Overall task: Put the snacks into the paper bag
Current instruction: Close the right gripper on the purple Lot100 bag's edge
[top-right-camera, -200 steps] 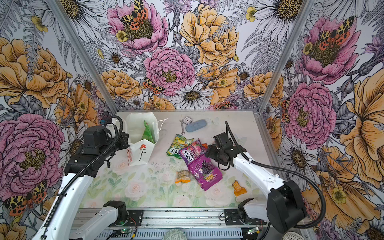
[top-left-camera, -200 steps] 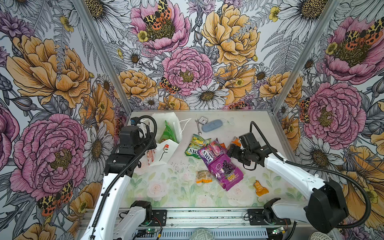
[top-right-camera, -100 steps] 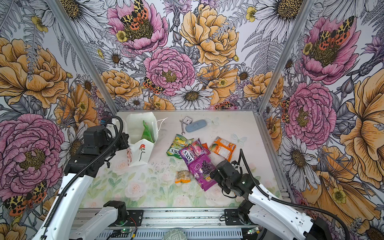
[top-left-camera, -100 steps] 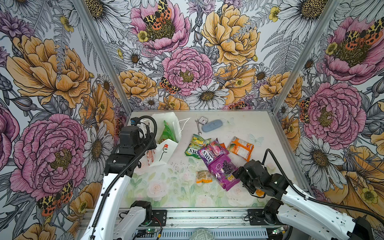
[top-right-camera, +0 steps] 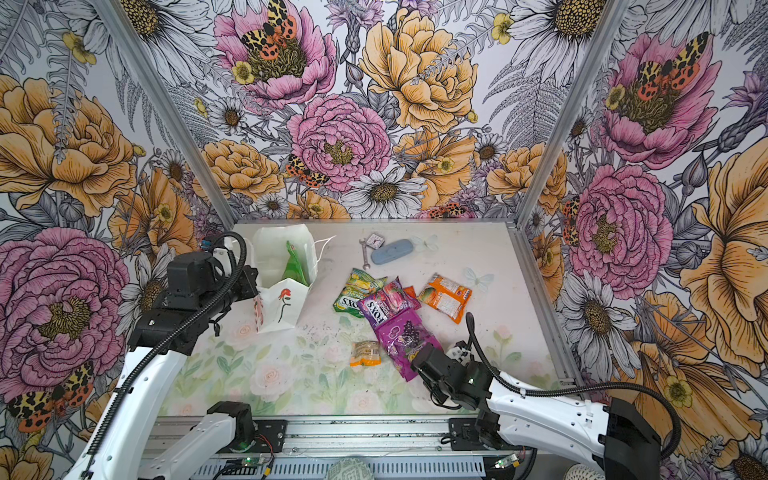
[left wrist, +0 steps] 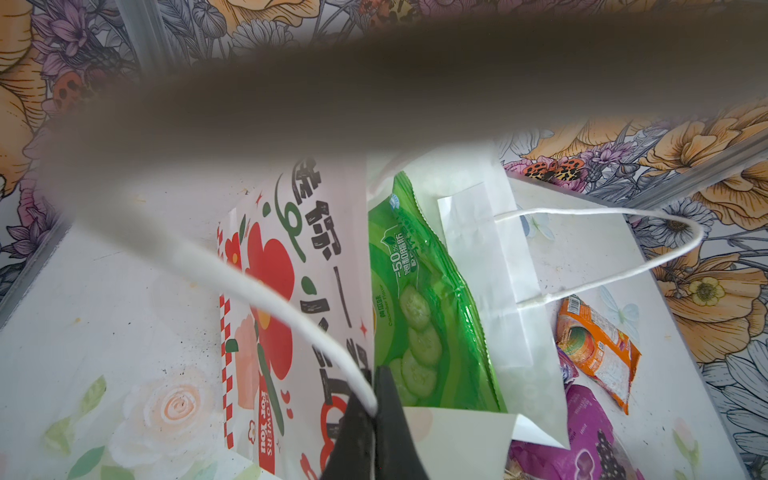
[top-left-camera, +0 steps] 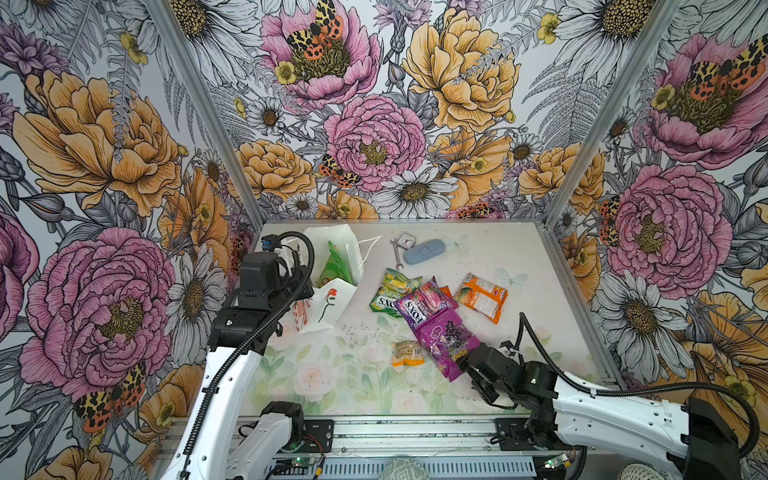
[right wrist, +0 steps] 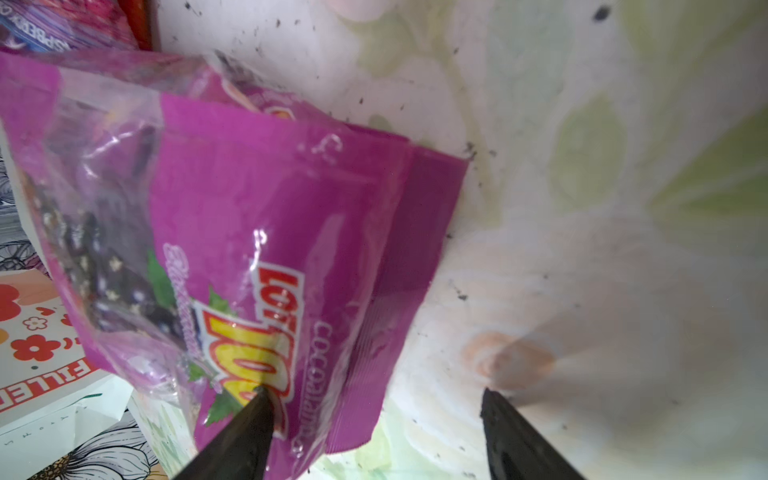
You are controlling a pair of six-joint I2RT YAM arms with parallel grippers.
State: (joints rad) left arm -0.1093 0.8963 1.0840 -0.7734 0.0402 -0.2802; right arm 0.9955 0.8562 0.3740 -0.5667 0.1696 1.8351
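Tabletop (top-left-camera: 332, 374): left gripper (left wrist: 376, 401) clenched on paper bag handle (left wrist: 291, 316), right gripper (right wrist: 374, 392) agape astride grape bag (right wrist: 249, 208), Fox's packet (top-left-camera: 419, 306) touching.

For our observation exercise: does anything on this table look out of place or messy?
A metal wrench and blue-grey oval case lie behind the snacks, though neither is food; dark specks litter the table beside the paper bag.

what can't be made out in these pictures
- Bottom of the tall white paper bag: hidden in every view by its walls and the green crinkly chip bag.
- Part of its mouth: left wrist view, behind a blurred dark band.
- Print on the small orange packet: too small, top views.
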